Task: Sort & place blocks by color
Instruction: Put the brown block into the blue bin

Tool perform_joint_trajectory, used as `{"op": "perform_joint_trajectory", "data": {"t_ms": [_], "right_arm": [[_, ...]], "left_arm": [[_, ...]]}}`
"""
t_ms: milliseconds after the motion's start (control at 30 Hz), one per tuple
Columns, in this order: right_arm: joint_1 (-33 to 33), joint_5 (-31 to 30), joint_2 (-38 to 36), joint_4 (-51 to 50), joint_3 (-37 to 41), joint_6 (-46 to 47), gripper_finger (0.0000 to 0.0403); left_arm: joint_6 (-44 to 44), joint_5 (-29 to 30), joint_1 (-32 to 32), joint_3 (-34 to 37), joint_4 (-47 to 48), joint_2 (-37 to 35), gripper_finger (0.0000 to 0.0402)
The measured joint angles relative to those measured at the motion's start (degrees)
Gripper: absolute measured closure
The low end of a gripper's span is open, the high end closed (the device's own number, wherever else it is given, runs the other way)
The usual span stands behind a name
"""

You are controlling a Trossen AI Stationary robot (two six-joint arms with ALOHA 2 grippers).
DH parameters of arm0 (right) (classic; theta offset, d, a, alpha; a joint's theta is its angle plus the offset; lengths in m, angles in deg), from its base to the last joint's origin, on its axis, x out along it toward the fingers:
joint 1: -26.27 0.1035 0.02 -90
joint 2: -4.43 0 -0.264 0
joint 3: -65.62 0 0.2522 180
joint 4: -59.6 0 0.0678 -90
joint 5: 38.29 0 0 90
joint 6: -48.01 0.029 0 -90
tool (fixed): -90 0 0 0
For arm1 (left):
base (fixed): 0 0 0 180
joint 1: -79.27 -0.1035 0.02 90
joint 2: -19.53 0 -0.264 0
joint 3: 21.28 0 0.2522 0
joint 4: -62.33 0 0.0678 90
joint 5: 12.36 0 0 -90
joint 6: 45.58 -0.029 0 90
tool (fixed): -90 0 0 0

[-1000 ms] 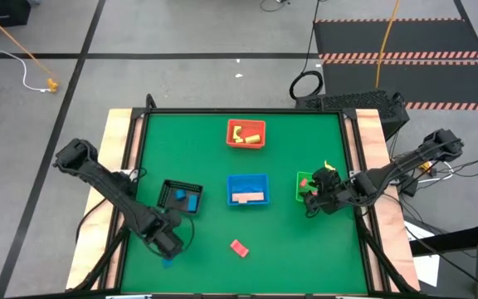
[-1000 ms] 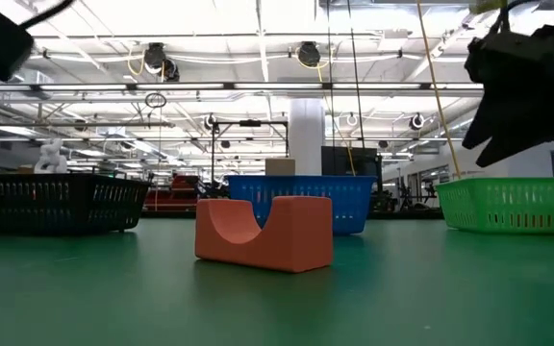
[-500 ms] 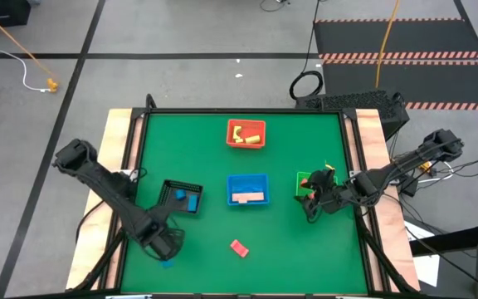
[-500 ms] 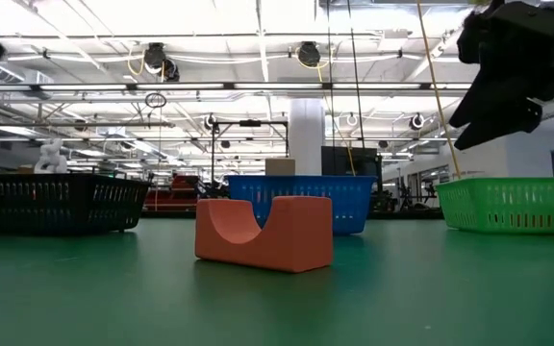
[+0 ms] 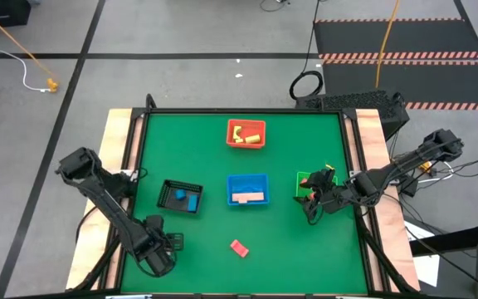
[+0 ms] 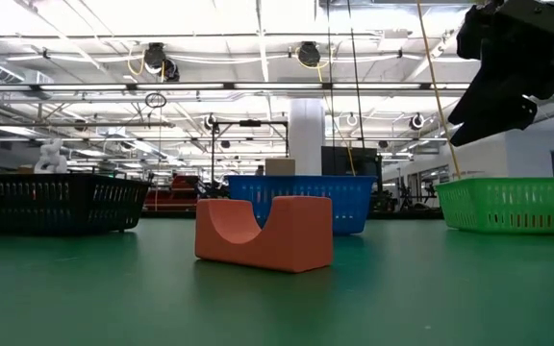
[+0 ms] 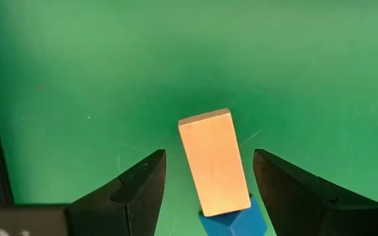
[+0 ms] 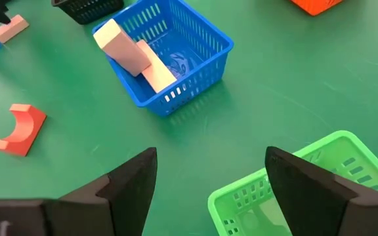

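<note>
My left gripper [image 5: 158, 256] is open near the table's front left. In its wrist view [image 7: 209, 160] the fingers stand on either side of a pale tan bar [image 7: 213, 162] without touching it. The bar lies flat on the table, its near end against a small blue block [image 7: 231, 221]. My right gripper [image 5: 309, 208] hangs open and empty above the table beside the green tray [image 5: 305, 181], as its wrist view [image 8: 209, 180] shows. A red-pink arch block [image 5: 238, 247] lies on the table's near middle and also shows in the low view [image 6: 264, 233].
A red tray [image 5: 246, 133] with yellow blocks stands at the far middle. A blue tray [image 5: 246, 178] holds tan blocks [image 8: 136, 52]. A black tray [image 5: 181, 196] holds blue blocks. Open green table lies between the trays and the near edge.
My left gripper has moved toward the table's near edge and now stands over the spot where the blue block lay, hiding it in the high view. My right gripper has risen a little beside the green tray.
</note>
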Motion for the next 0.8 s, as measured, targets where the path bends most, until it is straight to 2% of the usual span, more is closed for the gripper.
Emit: {"op": "perform_joint_trajectory", "data": {"t_ms": [333, 433, 567, 800], "right_arm": [[0.0, 0.0, 0.02, 0.39, 0.0, -0.83, 0.0128], [0.0, 0.0, 0.02, 0.41, 0.0, -0.85, 0.0128], [0.01, 0.0, 0.02, 0.4, 0.0, -0.85, 0.0128], [0.0, 0.0, 0.02, 0.51, 0.0, -0.83, 0.0128]], "left_arm": [[-2.14, -0.02, -0.15, 0.0, -1.76, 4.08, 0.0175], [-3.43, -0.07, -0.15, 0.0, -1.59, 4.98, 0.0203], [-6.56, -0.08, -0.17, -0.07, -1.89, 5.71, 0.0275], [-16.57, 0.0, -2.24, 0.0, -2.57, 2.79, 0.0276]]}}
